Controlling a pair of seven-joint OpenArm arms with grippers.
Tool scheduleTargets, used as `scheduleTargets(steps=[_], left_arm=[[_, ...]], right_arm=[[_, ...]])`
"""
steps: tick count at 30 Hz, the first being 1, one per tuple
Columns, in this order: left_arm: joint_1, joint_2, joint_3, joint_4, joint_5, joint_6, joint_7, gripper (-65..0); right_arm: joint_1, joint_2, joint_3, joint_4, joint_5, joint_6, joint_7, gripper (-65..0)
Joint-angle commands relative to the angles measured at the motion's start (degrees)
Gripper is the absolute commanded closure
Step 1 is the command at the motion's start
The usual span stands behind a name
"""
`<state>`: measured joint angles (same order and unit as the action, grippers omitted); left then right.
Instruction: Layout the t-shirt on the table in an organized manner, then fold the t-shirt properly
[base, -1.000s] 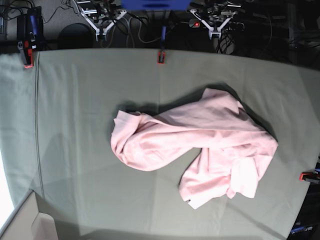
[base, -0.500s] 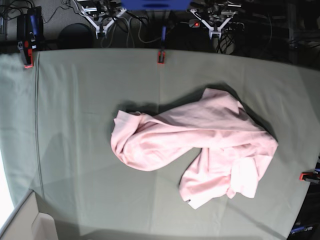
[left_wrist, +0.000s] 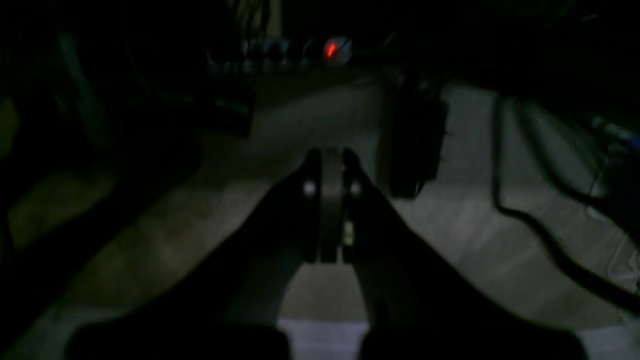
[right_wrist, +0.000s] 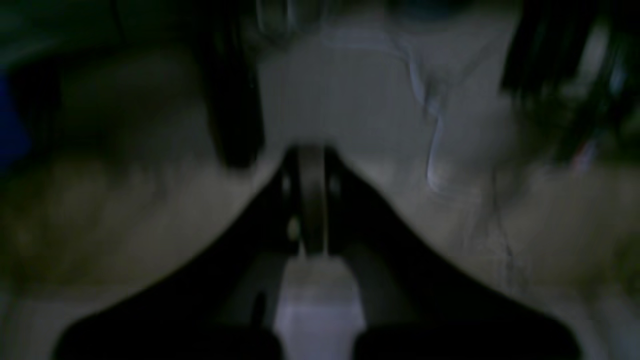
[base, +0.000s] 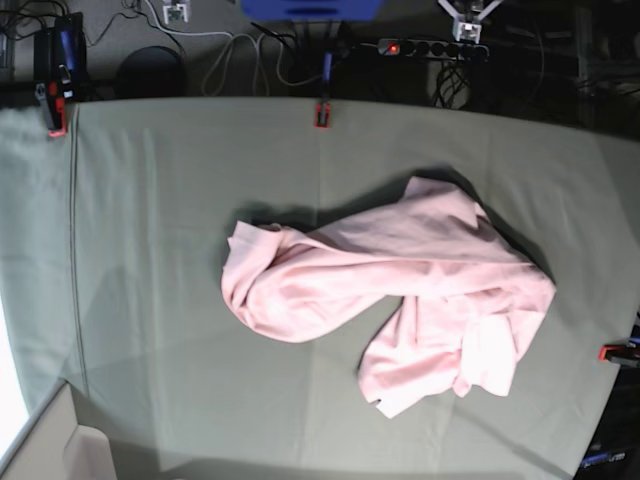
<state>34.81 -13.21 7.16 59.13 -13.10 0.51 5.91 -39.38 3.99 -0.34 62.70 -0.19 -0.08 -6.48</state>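
Note:
The pale pink t-shirt (base: 400, 290) lies crumpled right of the middle of the grey-green table (base: 160, 250). It is bunched into twisted folds and no lettering shows. Both grippers are far from it, beyond the table's far edge. Only white tips of the left gripper (base: 468, 22) and the right gripper (base: 176, 13) reach into the base view's top edge. In the dark left wrist view my left gripper (left_wrist: 327, 162) is shut with nothing between its fingers. In the right wrist view my right gripper (right_wrist: 311, 157) is likewise shut and empty, over dim floor.
Red clamps sit at the far edge (base: 322, 113), the far left corner (base: 56, 122) and the right edge (base: 617, 352). A power strip with a red light (base: 430, 47) and cables lie behind the table. A pale box corner (base: 50, 445) shows at bottom left.
Both arms have drawn back past the far edge and almost out of the base view. The t-shirt has not moved.

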Motion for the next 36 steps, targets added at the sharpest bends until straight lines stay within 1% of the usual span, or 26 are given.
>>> scheduleTargets(steps=[1,4,7,9,11,13,14,16,18,20,22,23,26,28,30,33,34,36], left_arm=[[2.9,-1.0,-0.4,4.4,0.0,-0.3,-0.9,0.0],[9.3,-1.6,-5.0,16.6,0.0,-0.3,-0.9,0.0],[13.4,-1.5,-9.8,26.5,0.0,-0.3,-0.9,0.0],[15.4,-1.5,-12.8,34.4,0.0,-0.3,-0.9,0.0],[16.8,-1.5,-14.8,40.9,0.0,-0.3,-0.9,0.0],[17.3,-1.5,-16.3,47.0,0.0,-0.3,-0.9,0.0],[17.2,-1.5,-16.9,49.5,0.0,-0.3,-0.9,0.0],[16.7,-1.5,-17.1,53.3,0.0,-0.3,-0.9,-0.1],[15.3,-1.5,-17.0,54.4,0.0,-0.3,-0.9,-0.6],[13.0,-0.6,-16.9,54.5,0.0,-0.3,-0.9,-4.7],[10.9,1.7,-17.2,54.2,0.0,-0.3,-0.9,-12.3],[10.0,2.9,-17.5,54.2,0.0,-0.3,-0.9,-17.2],[8.2,5.6,-20.5,54.2,0.0,-0.3,-0.9,-28.7],[6.8,8.0,-22.0,54.3,0.0,-0.3,-0.9,-35.0],[5.4,8.8,-23.6,54.2,0.0,-0.5,-0.9,-39.8],[4.0,8.8,-24.7,53.9,0.0,-0.5,-0.9,-41.8],[3.5,8.7,-25.0,53.8,0.0,-0.3,-0.9,-41.8],[2.5,8.7,-25.1,52.7,0.0,-0.3,-0.9,-41.8]], right_arm=[[-3.7,0.9,0.1,5.7,0.3,0.4,1.3,0.0],[-11.6,2.4,0.5,21.1,0.5,0.4,1.3,0.0],[-15.7,3.4,0.6,31.8,0.5,0.4,1.0,0.0],[-17.4,4.5,1.4,39.4,0.5,0.4,-1.6,0.0],[-17.5,4.6,2.4,45.9,0.5,0.4,-5.0,0.0],[-17.1,4.6,3.0,52.2,0.5,0.4,-9.8,0.0],[-16.1,4.6,3.0,54.0,0.5,0.4,-11.0,0.0],[-13.4,4.6,3.1,54.4,0.5,0.4,-11.3,0.0],[-10.3,4.4,3.2,54.0,0.5,0.4,-11.4,0.0],[-7.9,3.4,3.2,54.0,0.5,0.4,-11.4,0.0],[-6.3,2.0,3.1,54.4,0.4,0.4,-11.4,0.0],[-5.2,1.5,3.1,54.4,0.3,0.4,-11.4,0.0],[-2.5,0.3,3.0,54.3,0.3,0.4,-11.4,-0.4],[-0.8,-0.8,3.0,54.3,0.3,0.4,-11.4,-4.6],[1.2,-1.7,2.6,54.3,0.3,0.4,-11.4,-10.9],[4.4,-2.0,0.5,54.0,0.3,0.4,-11.9,-21.0],[6.0,-1.7,-1.0,54.0,0.3,0.4,-13.5,-24.8],[9.7,-1.6,-3.8,53.8,0.3,0.4,-18.5,-30.8]])
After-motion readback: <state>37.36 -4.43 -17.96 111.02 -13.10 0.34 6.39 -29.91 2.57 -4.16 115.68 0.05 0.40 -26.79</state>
